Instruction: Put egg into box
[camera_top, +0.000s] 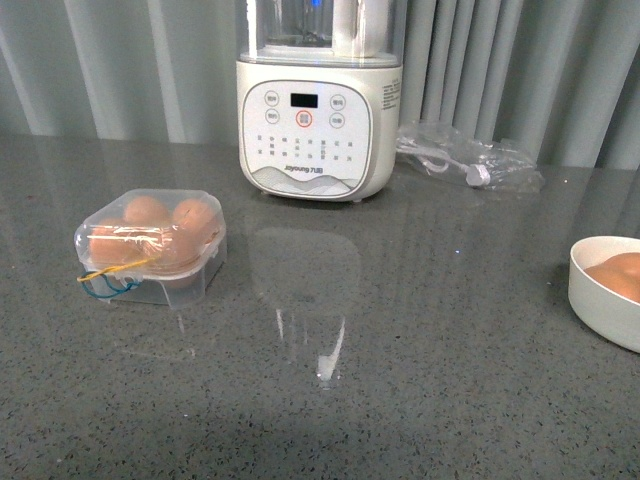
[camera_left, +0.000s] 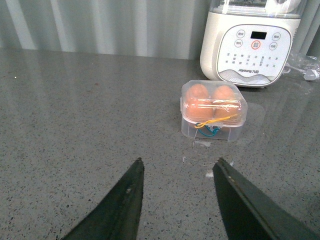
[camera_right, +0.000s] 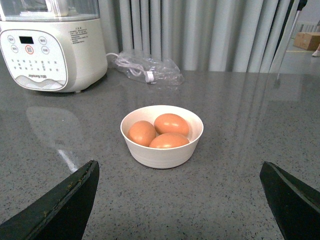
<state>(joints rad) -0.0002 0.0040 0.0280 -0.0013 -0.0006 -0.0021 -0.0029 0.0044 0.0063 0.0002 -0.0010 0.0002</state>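
The clear plastic box (camera_top: 150, 245) stands on the grey table at the left, lid shut, with brown eggs inside and yellow and blue bands at its front. It also shows in the left wrist view (camera_left: 213, 110). My left gripper (camera_left: 177, 167) is open and empty, well short of the box. Three brown eggs (camera_right: 171, 124) lie in a round white bowl (camera_right: 162, 152); the bowl's edge shows at the far right of the front view (camera_top: 600, 300). My right gripper (camera_right: 178, 172) is open wide and empty, just in front of the bowl. Neither arm shows in the front view.
A white kitchen blender (camera_top: 317, 100) stands at the back middle of the table. A clear plastic bag with a white cable (camera_top: 470, 160) lies to its right. Grey curtains hang behind the table.
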